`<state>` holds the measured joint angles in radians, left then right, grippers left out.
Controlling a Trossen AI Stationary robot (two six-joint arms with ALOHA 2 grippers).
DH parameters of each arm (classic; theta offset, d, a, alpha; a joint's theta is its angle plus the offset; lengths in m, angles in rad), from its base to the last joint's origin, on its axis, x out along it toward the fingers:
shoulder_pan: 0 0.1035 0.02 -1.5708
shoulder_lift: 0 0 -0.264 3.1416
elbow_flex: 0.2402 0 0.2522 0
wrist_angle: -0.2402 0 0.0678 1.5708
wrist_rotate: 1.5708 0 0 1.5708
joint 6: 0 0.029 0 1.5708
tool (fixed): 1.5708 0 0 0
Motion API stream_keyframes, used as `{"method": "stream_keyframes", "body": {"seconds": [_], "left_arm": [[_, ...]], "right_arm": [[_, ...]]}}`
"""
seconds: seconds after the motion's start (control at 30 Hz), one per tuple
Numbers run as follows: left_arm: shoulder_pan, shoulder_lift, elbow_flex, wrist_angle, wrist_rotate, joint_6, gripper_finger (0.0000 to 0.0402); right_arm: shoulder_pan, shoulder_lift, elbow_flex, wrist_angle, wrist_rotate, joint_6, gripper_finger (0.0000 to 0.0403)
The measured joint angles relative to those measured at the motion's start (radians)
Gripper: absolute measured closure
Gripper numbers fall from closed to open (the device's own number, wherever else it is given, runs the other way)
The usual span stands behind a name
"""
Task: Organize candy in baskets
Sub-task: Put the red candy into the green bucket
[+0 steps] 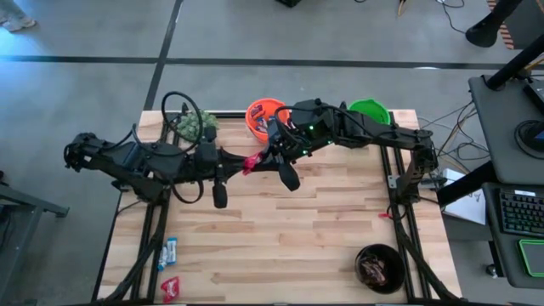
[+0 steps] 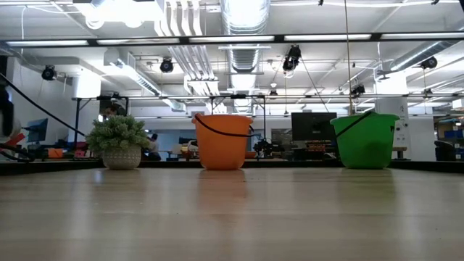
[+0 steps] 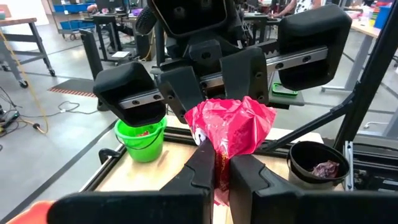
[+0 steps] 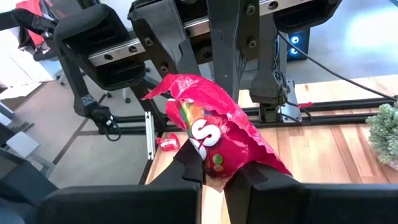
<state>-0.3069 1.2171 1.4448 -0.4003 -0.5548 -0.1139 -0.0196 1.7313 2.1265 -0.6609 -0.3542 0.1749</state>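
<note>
Both my left gripper [image 3: 221, 171] and right gripper [image 4: 214, 177] pinch one crinkly red candy packet [image 1: 252, 163] mid-air, at the orange plastic basket's [image 1: 262, 115] six o'clock. I'd loosen left first, keeping right clamped.

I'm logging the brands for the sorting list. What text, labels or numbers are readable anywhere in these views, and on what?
"S": one large white letter on the crinkled red plastic candy wrapper, with both the right pincer and the left pincer shut on it; the letters beside it are folded away.
Blue-and-white candy bar on the table: print too small to read.
Nothing else is legible.
</note>
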Motion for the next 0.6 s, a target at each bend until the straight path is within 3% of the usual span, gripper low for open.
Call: {"method": "stream_keyframes", "body": {"seconds": [0.23, 0.6], "left_arm": [[0.000, 0.000, -0.001, -0.001, -0.006, 0.043, 0.0356], [0.002, -0.003, 0.000, -0.030, -0.031, 0.080, 0.0275]], "right_arm": [[0.000, -0.003, 0.001, -0.027, -0.006, 0.001, 0.0385], [-0.006, -0.039, 0.000, -0.214, 0.047, -0.056, 0.0386]]}}
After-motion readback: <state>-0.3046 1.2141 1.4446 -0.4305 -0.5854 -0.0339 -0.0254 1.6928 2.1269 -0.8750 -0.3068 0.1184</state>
